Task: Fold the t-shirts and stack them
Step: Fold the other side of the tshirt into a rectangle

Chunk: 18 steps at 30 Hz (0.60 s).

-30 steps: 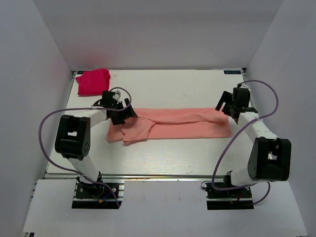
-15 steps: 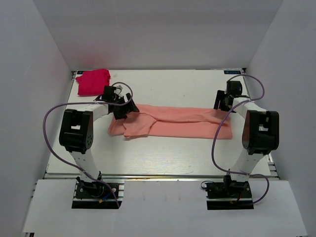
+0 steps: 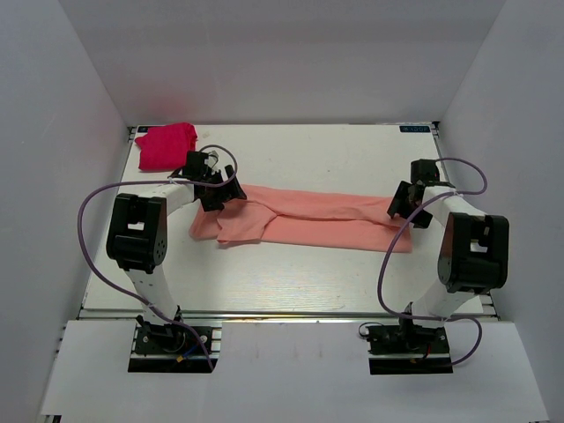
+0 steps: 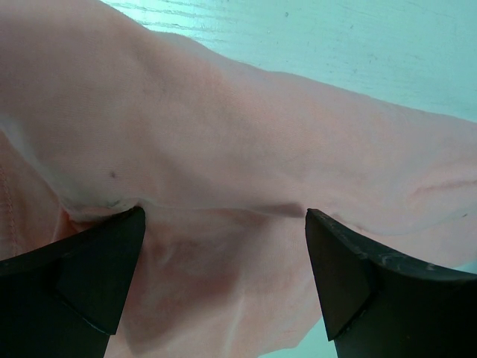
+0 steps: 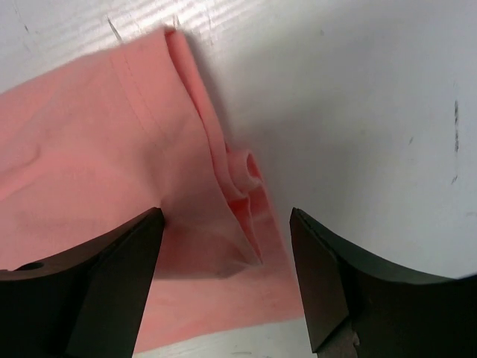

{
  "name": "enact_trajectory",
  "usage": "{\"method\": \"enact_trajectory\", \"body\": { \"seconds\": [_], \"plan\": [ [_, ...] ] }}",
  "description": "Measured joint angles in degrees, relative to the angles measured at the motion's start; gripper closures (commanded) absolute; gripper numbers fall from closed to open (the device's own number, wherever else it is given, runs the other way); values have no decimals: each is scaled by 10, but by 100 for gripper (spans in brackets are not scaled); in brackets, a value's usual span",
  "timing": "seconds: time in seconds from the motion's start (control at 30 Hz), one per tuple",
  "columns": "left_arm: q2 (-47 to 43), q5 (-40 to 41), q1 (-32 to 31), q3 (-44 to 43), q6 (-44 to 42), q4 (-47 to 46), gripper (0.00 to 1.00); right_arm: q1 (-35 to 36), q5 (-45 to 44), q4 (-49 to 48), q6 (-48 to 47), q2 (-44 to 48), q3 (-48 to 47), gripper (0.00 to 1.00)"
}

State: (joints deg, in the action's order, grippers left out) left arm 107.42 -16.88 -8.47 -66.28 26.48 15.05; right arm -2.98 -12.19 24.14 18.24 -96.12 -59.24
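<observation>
The salmon t-shirt (image 3: 326, 218) lies on the table as a long strip folded lengthwise, its left end bunched. My left gripper (image 3: 226, 192) is low over that left end, open, with the cloth (image 4: 223, 149) filling the gap between its fingers (image 4: 89, 276). My right gripper (image 3: 404, 208) is at the strip's far right corner, open, straddling the layered, rolled edge of the cloth (image 5: 238, 175). In neither wrist view is the fabric pinched. The magenta-red t-shirt (image 3: 165, 145) sits as a small folded bundle at the back left corner.
White walls close the table (image 3: 308, 154) in at the back and on both sides. Purple cables loop off both arms over the table's sides. Bare tabletop (image 5: 358, 104) lies right of the shirt's end.
The right gripper moved slightly toward the front and came down over the shirt's right end. The left gripper shifted slightly toward the back, and the bunched left end moved a little with it.
</observation>
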Motion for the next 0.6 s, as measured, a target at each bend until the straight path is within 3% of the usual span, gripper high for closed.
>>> {"method": "enact_trajectory", "body": {
  "seconds": [0.1, 0.3, 0.43, 0.57, 0.6],
  "plan": [
    [0, 2, 0, 0, -2, 0, 0, -2, 11, 9, 30, 26, 20, 26],
    [0, 2, 0, 0, -6, 0, 0, -6, 41, 14, 68, 31, 25, 38],
    [0, 2, 0, 0, -8, 0, 0, -8, 57, 14, 81, 31, 31, 57],
    [0, 2, 0, 0, -8, 0, 0, -10, 74, 13, 89, 31, 31, 99],
    [0, 2, 0, 0, -8, 0, 0, -10, 76, 12, 88, 31, 31, 100]
  ]
}}
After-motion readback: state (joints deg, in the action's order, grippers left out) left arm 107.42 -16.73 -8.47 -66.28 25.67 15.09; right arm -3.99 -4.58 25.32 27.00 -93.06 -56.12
